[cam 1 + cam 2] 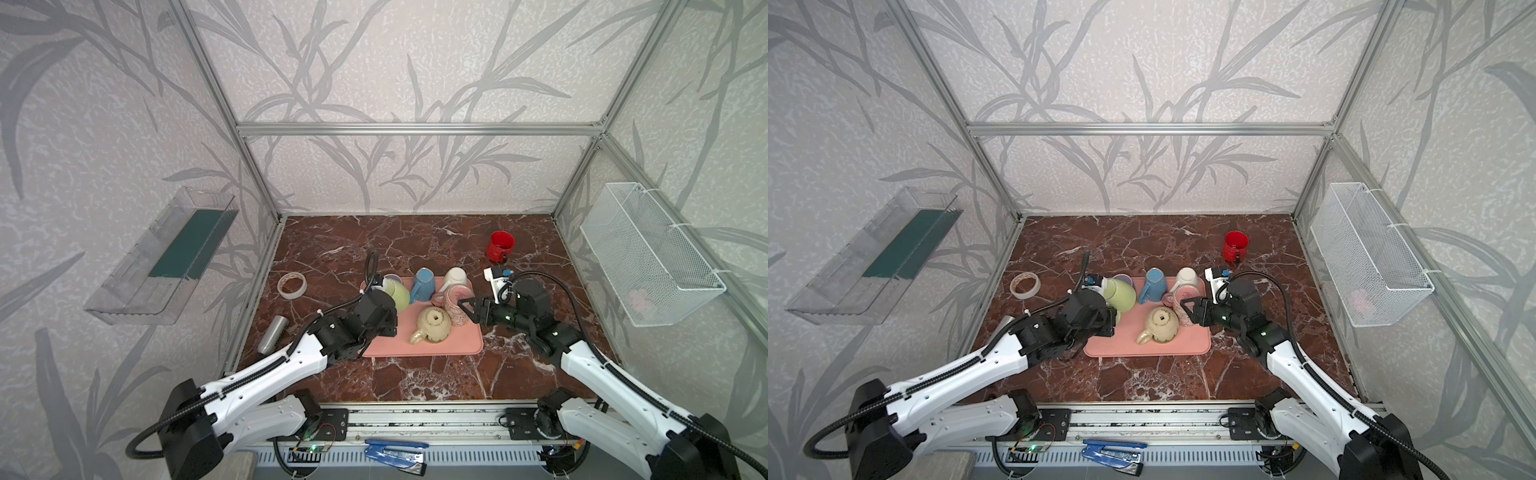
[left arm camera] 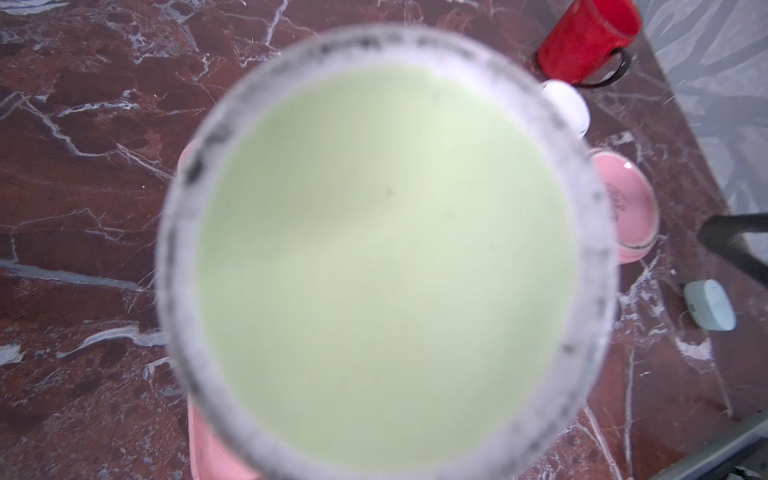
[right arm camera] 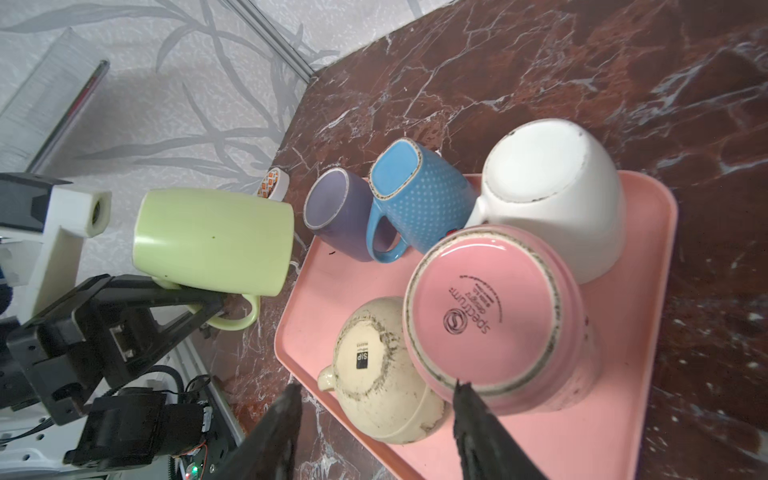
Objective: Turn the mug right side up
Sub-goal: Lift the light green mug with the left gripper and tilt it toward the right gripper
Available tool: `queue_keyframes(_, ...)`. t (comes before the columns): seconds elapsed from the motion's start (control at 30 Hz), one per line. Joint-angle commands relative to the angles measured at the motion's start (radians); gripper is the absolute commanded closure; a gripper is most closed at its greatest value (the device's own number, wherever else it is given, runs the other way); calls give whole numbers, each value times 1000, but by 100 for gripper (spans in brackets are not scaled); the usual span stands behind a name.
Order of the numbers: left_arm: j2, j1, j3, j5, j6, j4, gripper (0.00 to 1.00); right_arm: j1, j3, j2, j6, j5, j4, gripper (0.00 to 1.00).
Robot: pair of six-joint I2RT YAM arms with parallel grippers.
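Mug: green mug (image 3: 212, 241) was tipped onto its side at the back-left corner of the pink tray (image 1: 436, 345), so neither mouth nor base faced down. Couldn't tell if it touched anything underneath.
Left gripper: left gripper (image 3: 220, 305) had its fingers clamped on the mug's handle, gripping from the near side.
Left wrist view: pretty much all blurry mug base (image 2: 386, 249), pale green with a speckled grey ring round it.
Right gripper: right gripper (image 3: 376, 388) had its fingers apart with nothing between them, hanging over the tray's right side, tips just short of the pink mug (image 3: 490, 316) and cream mug (image 3: 374, 374).
Tray: five mugs were sitting base-up on it. Pink and cream were at the front, pressed together. Purple mug (image 3: 332, 212), blue mug (image 3: 424, 199) and white mug (image 3: 552, 187) were in a row at the back.
Red mug: red mug (image 1: 500, 245) stood on its own on the marble table (image 1: 436, 378), well behind the tray, towards the back right.
Other bits: tape roll (image 1: 291, 284) lay on the table left of the tray, apart from it.
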Motion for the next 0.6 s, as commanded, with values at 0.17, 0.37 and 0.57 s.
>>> queue_keyframes(0.17, -79, 102, -55, 215, -22, 301, 100, -6, -35, 68, 139, -190, 307, 41)
queue_keyframes(0.37, -77, 136, -91, 365, -80, 504, 100, -10, -40, 146, 235, -289, 495, 41)
queue_keyframes(0.57, -76, 166, -124, 443, -140, 679, 100, -11, -31, 215, 315, -322, 618, 40)
